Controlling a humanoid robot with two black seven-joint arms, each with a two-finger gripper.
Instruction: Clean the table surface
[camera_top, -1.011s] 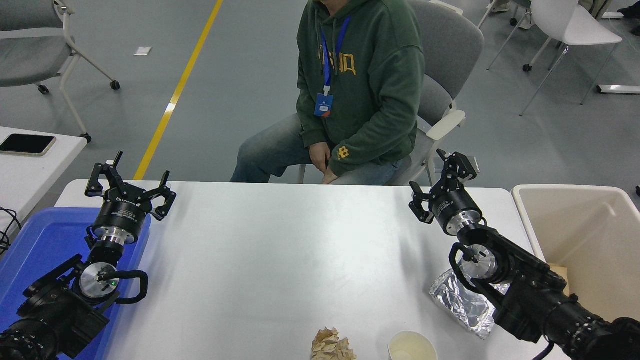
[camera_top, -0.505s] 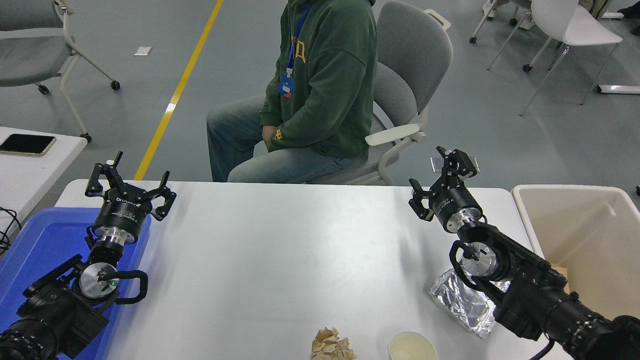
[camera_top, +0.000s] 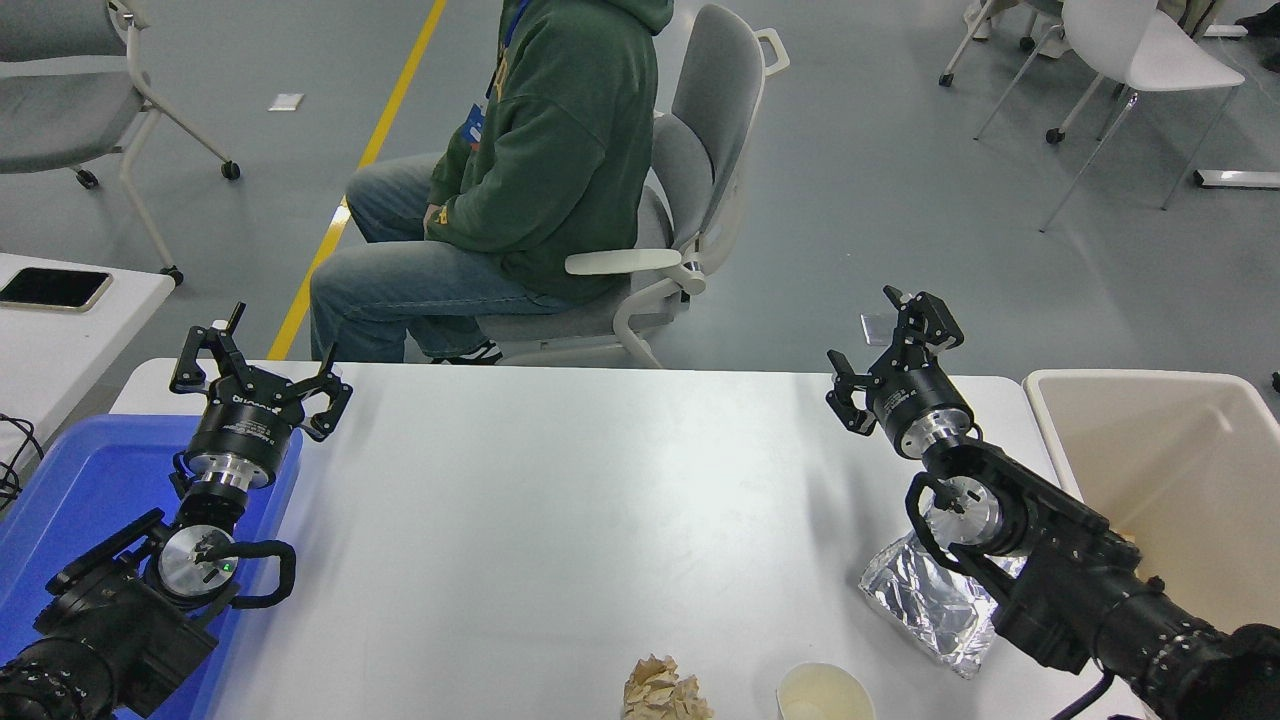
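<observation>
The wide glossy white table surface (camera_top: 560, 520) fills the middle of the head view. On it near the front edge lie a crumpled brown paper ball (camera_top: 664, 690), a white paper cup (camera_top: 825, 694) and a crinkled silver foil bag (camera_top: 925, 605). My right gripper (camera_top: 892, 352) is open and empty, raised over the table's far right part, beyond the foil bag. My left gripper (camera_top: 258, 362) is open and empty, parked at the far left over the table's edge.
A blue tray (camera_top: 75, 490) sits at the left under my left arm. A beige bin (camera_top: 1165, 470) stands at the table's right end. A person in a green hoodie (camera_top: 545, 150) sits on a grey chair beyond the far edge. A phone (camera_top: 52, 288) lies on a smaller white side table.
The person has swivelled on the chair and rolled to the left, away from the table. My right gripper has shifted slightly right. The left arm has not moved.
</observation>
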